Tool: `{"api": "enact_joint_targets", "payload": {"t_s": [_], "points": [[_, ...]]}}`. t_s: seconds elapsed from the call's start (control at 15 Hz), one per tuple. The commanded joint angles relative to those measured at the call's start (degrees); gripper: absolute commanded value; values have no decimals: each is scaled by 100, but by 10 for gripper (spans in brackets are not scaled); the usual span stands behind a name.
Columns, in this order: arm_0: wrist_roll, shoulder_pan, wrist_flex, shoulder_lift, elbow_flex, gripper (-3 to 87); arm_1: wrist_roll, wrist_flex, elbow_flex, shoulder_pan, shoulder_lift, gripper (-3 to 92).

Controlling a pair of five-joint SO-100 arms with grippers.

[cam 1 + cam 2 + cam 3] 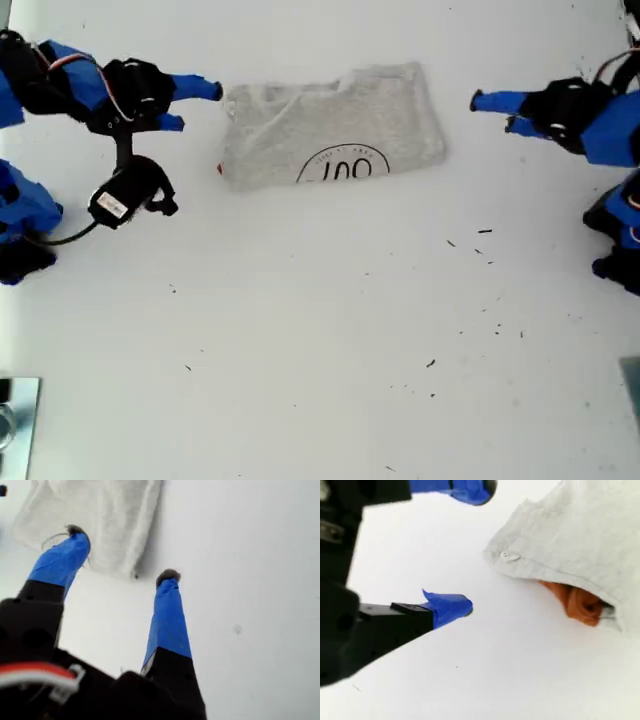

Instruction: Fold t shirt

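My first claw (121,552) is released, jaws spread wide and empty. It sits at the upper right of the exterior view, apart from the shirt. My second claw (475,546) is likewise released and empty, at the upper left of the exterior view, just beside the shirt's edge.

The shirt (335,125) lies on the white surface (320,350) in the upper centre of the exterior view. It is a compact grey bundle with part of the black print facing up.

Handling estimate: light, soft, limp knit. Layers will likely slide and sag when lifted. Pinch a doubled edge or corner through all layers.

The second wrist view alone shows orange fabric (575,602) tucked under the grey fold. The exterior view shows only a red speck there, but is the only view to show both arms and the whole outline.
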Motion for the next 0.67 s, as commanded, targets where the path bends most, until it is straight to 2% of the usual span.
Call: {"api": "enact_joint_targets", "payload": {"t_s": [0.0,0.07,0.2,0.33,0.4,0.47,0.6], "points": [[-369,703,-123,1784,650,219,185,765,431,-563,1354,294],[-501,1081,-167,2575,1195,142,246,817,563,-905,1345,294],[-1011,2083,-123,4184,2461,74,422,844,870,-1538,1345,294],[-1811,3146,325,6653,3946,-2,519,958,1301,-1942,1345,290],[-2101,3322,1257,7585,4157,-2,677,984,1564,-2074,1345,265],[-2048,3401,1652,7550,4201,-2,940,1107,1696,-2118,1274,243],[-1775,3981,1793,7559,4201,94,510,1187,1661,-2268,1345,239]]}}
